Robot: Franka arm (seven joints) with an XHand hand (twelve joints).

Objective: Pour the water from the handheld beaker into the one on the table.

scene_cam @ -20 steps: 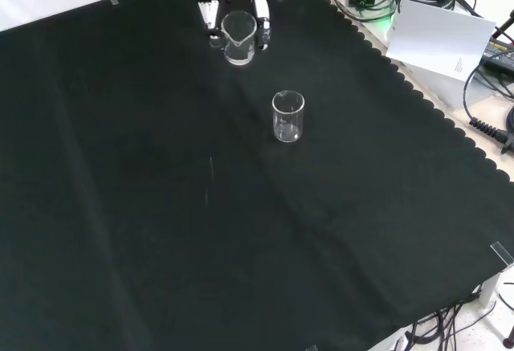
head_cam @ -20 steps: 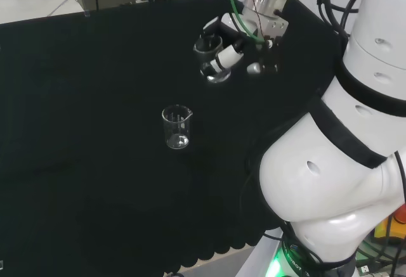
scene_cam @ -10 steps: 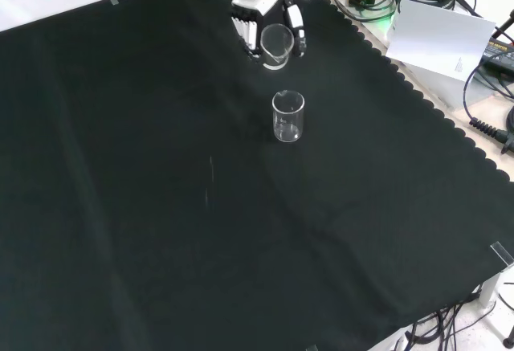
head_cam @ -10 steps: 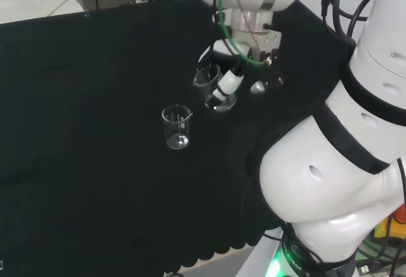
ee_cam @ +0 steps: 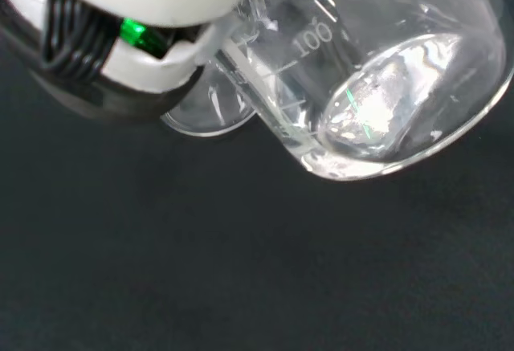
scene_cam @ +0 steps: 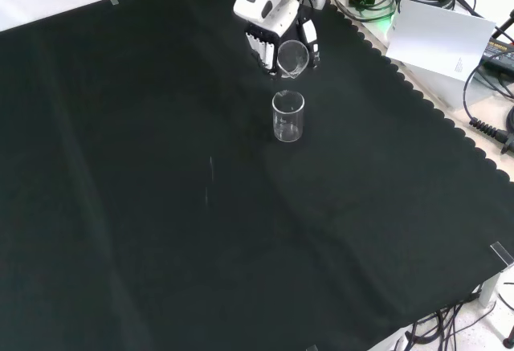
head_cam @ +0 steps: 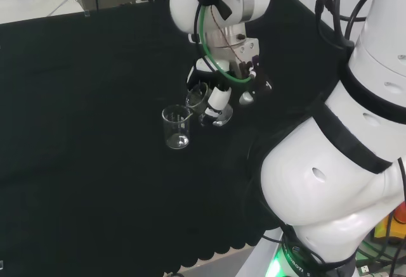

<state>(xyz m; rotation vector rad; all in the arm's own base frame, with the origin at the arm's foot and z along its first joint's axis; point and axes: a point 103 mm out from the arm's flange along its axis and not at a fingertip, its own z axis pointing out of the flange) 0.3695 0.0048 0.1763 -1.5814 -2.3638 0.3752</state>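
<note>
Place: above the black cloth surface (scene_cam: 161,206), toward 1 o'clock of its middle in the front view, we see the hand (scene_cam: 269,26) reach in from 12 o'clock.
Hand pose: in the head view the hand (head_cam: 219,93) hangs below the arm's white wrist link (head_cam: 212,1), palm turned toward 9 o'clock, with the big white links of the arm (head_cam: 342,163) at 3 o'clock of it.
Fingers: we see them curled round the handheld beaker (scene_cam: 292,59), black and white fingers on one side of the glass in the front view and the thumb on the other.
Handheld beaker: tilted, its mouth leaning toward the table beaker; in the head view the handheld beaker (head_cam: 202,99) sits just at 2 o'clock of the standing one, close beside its rim.
Table beaker: the table beaker (scene_cam: 288,116) stands upright on the cloth, at 6 o'clock of the held glass in the front view; in the head view the table beaker (head_cam: 176,127) is at 8 o'clock of the hand.
Contact: we cannot tell whether the two rims touch.
Writing: in the wrist view the handheld beaker (ee_cam: 377,86) shows printed graduation lines and a number on its wall; we leave the print unread.
Hard to make out: the wrist view shows bright glints at the held beaker's base, and we cannot say how much water it holds, nor whether any is running out. A blurred white part of the hand (ee_cam: 144,14) with a green light covers some of the glass.
</note>
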